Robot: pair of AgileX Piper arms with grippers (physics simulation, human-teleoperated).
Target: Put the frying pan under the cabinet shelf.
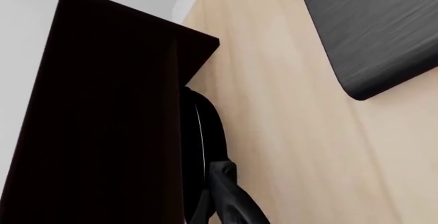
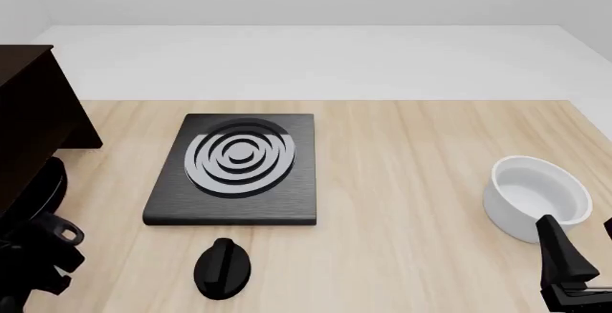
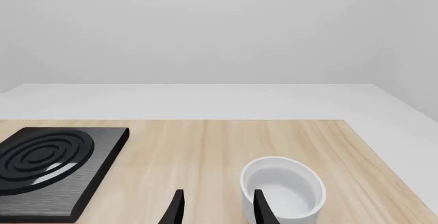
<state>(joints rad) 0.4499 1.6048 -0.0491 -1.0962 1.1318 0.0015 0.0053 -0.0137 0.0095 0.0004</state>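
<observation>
Left claw (image 2: 43, 252) grip on frying pan (image 2: 39, 188) unclear; pan rim may catch cabinet shelf (image 2: 34, 127). Right claw (image 3: 215, 206) open, empty.

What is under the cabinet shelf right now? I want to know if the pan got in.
The frying pan lies partly beneath the cabinet shelf, its rim and handle showing at the edge. Anything deeper under the shelf is hidden.

The dark brown cabinet (image 1: 102, 121) stands on the light wooden table (image 1: 294, 147). The frying pan's (image 1: 205, 131) glossy black rim pokes out beneath it. The stove plate's (image 1: 376, 29) rounded corner lies apart.
</observation>
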